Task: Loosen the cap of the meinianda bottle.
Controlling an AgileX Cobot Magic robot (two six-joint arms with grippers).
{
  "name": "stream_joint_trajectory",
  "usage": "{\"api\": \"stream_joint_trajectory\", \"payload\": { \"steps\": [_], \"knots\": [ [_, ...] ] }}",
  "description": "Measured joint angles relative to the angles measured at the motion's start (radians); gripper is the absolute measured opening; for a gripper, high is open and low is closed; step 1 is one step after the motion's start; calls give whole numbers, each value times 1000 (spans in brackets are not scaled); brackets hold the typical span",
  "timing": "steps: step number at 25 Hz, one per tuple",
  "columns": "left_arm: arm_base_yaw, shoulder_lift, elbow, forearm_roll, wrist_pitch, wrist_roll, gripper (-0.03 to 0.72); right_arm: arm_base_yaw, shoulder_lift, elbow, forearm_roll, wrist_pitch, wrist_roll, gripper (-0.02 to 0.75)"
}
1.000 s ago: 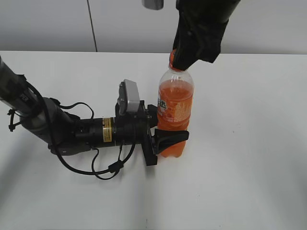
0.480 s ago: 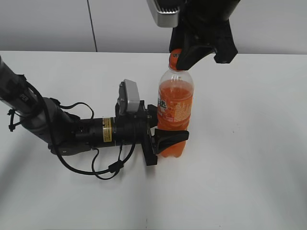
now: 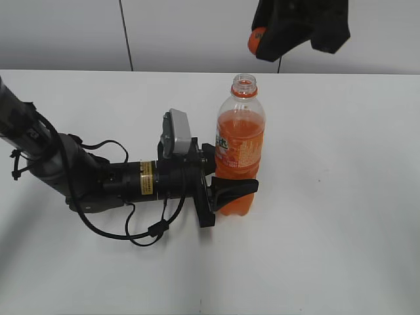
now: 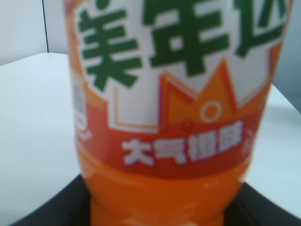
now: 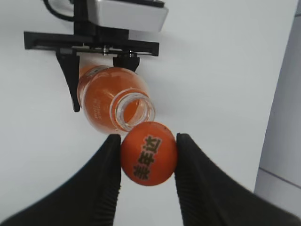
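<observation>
1. Here, the bottle [image 3: 240, 151] is seen standing upright on the white desk [image 3: 341, 197], its mouth open and uncapped.
2. The bottle's waisted lower body is clasped by the left claw [image 3: 226, 191], whose arm lies low along the desk from the left; the black fingers [image 3: 233, 189] are wrapped around the orange drink just below the label.
3. In the left wrist view, the frame is filled by the label [image 4: 178, 80], with dark characters on white above an orange band; the claw's dark edges are glimpsed at the bottom corners.
4. The cap [image 5: 148, 153] is gripped between the two black fingers [image 5: 106, 183] of the right claw [image 5: 146, 157], with dark characters shown on its orange surface.
5. The cap is held in the air, clear of the bottle's neck, above it and to the right in the exterior view [image 3: 254, 39].
6. In the right wrist view, the open mouth [image 5: 132, 112] is seen just beyond the cap.
</observation>
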Motion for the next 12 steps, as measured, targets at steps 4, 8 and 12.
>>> {"api": "stream_joint_trajectory", "payload": {
  "steps": [4,8,12],
  "knots": [
    [0,0,0,1,0,0,384,0,-44,0,-31,0,399,266],
    [0,0,0,1,0,0,384,-2,-51,0,-91,0,731,266],
    [0,0,0,1,0,0,384,-20,-51,0,-103,1,927,266]
  ]
}}
